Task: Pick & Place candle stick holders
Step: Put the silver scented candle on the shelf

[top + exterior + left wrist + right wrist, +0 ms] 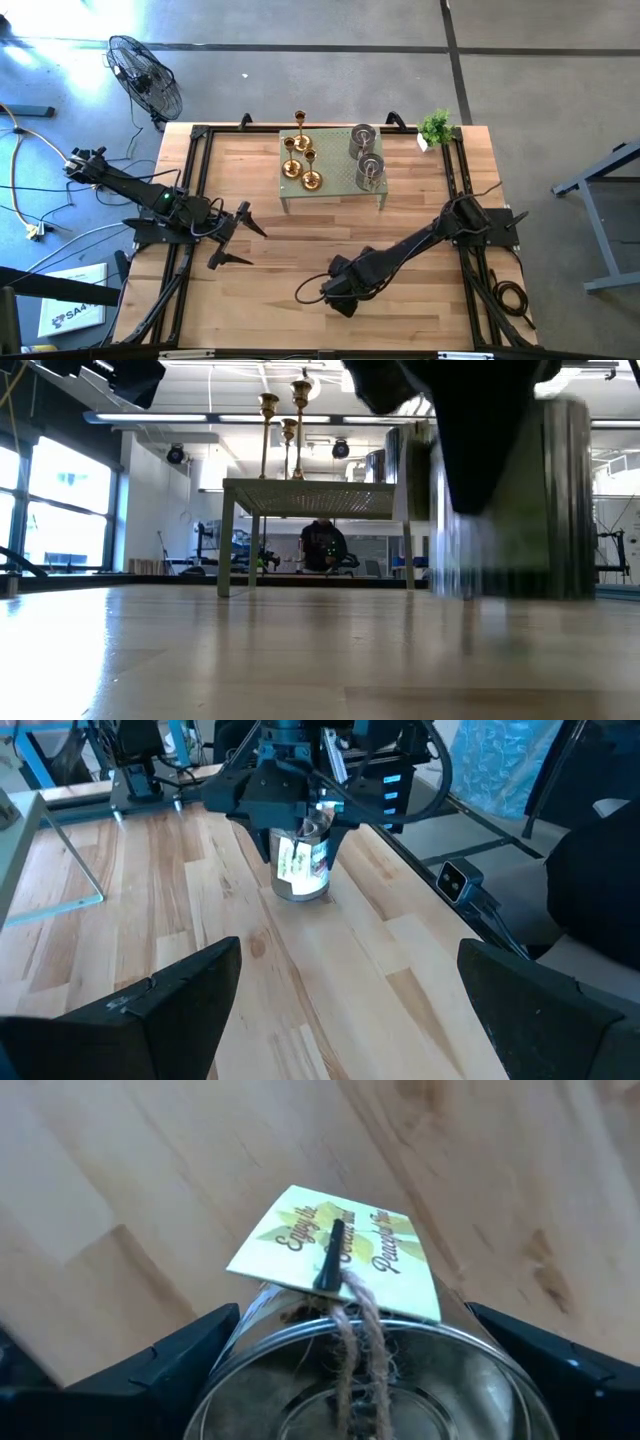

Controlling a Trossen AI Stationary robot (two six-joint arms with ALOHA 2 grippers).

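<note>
A squat silvery-glass candle stick holder with a paper tag tied on by twine stands upright near the table's front middle. My right gripper is over it, shut on it. Three gold holders and two more silvery ones stand on a small mesh-topped stand at the far middle. My left gripper hovers open at the table's left, pointing toward the right gripper, with nothing between its fingers. My right gripper pinches the silvery holder's round wall between its two fingers, one on each opposite side, near the rim. The fingers come from above, pointing down. The holder stays upright; whether its bottom is clear of the tabletop I cannot tell.
A small green potted plant sits at the table's far right corner. A floor fan stands beyond the far left corner. Bare wood lies between the stand and the near edge.
</note>
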